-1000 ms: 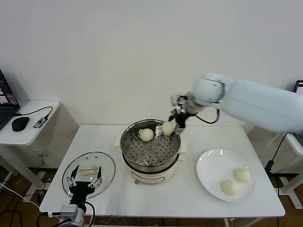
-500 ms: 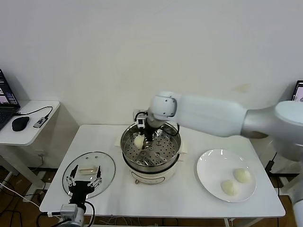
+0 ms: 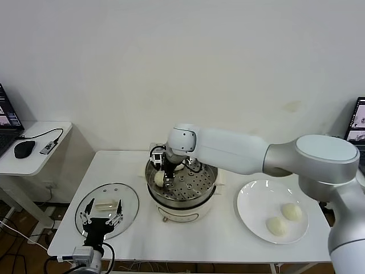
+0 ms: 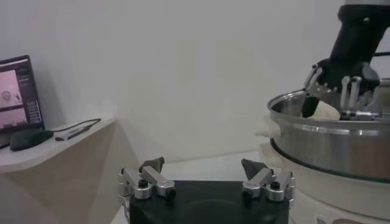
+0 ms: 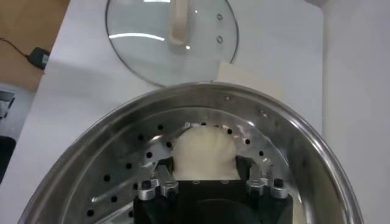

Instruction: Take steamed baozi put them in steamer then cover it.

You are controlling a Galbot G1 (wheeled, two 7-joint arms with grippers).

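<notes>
Baozi (image 3: 159, 178) number two sits low on the perforated tray at the steamer's (image 3: 181, 201) left inner wall, and the right gripper (image 3: 165, 176) is right down inside the pot with it, fingers standing apart on either side of the bun; the right wrist view shows the bun (image 5: 204, 152) between the two finger pads, and whether they touch it I cannot tell. Another bun (image 3: 179, 166) peeks out behind the right arm near the pot's far rim, mostly hidden by the wrist. That long white arm stretches across from the right and blocks much of the steamer's back edge. Over on the right side of the white table (image 3: 137, 231), a flat white plate (image 3: 251, 214) carries two more buns (image 3: 291, 212) and (image 3: 276, 226), close together and well apart from the pot. The glass cover (image 3: 107, 208) lies flat on the table to the left of the steamer, cream handle up. The left gripper (image 3: 101, 221) hangs over the cover's near edge, fingers spread wide, holding nothing. Farther left, a side desk (image 3: 34, 162) holds a mouse (image 3: 24, 149) and a laptop (image 3: 7, 123).
</notes>
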